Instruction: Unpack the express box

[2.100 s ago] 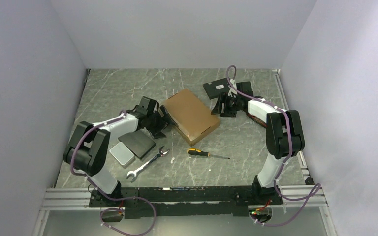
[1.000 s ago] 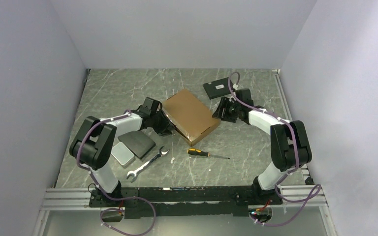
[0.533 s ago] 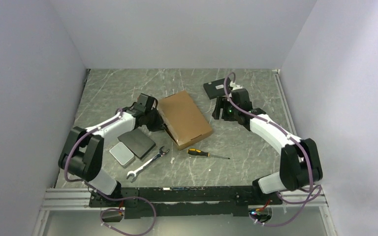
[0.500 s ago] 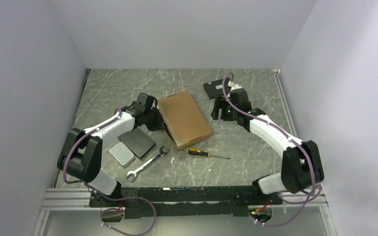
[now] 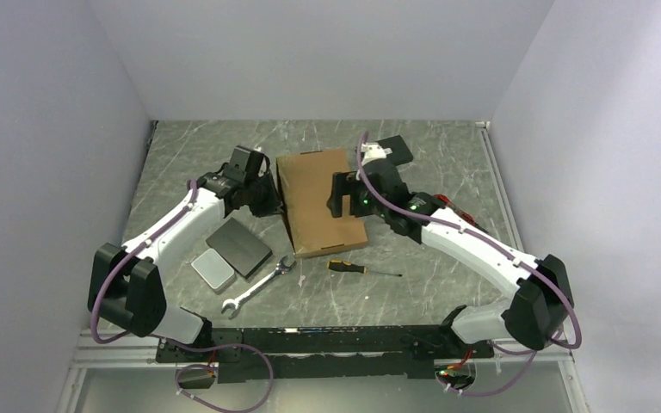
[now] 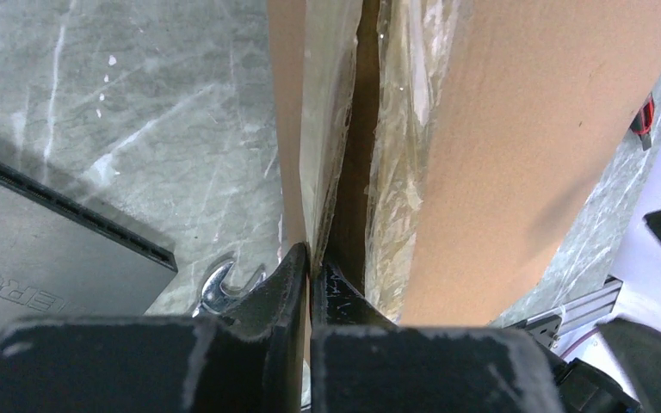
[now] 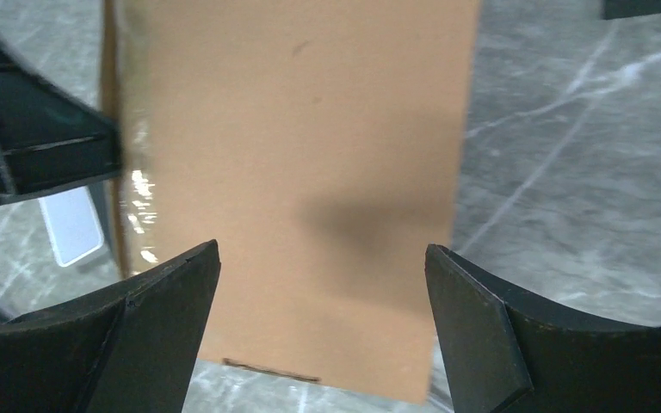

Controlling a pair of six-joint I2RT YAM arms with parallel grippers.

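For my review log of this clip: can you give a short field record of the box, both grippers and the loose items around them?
express box: lying flat, lid down, side seam slightly gaping
left gripper: shut on the box's side flap edge
right gripper: open, over the lid; contact unclear
in front of box: screwdriver, wrench
beside left arm: dark grey slab, metal tin
right of box: small black box

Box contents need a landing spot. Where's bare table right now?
Bare: back-left corner behind the left arm, and the near strip between screwdriver and front rail. Crowded: near left, where slab, tin and wrench sit together; centre, where the left hand pinches the express box edge and the open right hand hovers over it.
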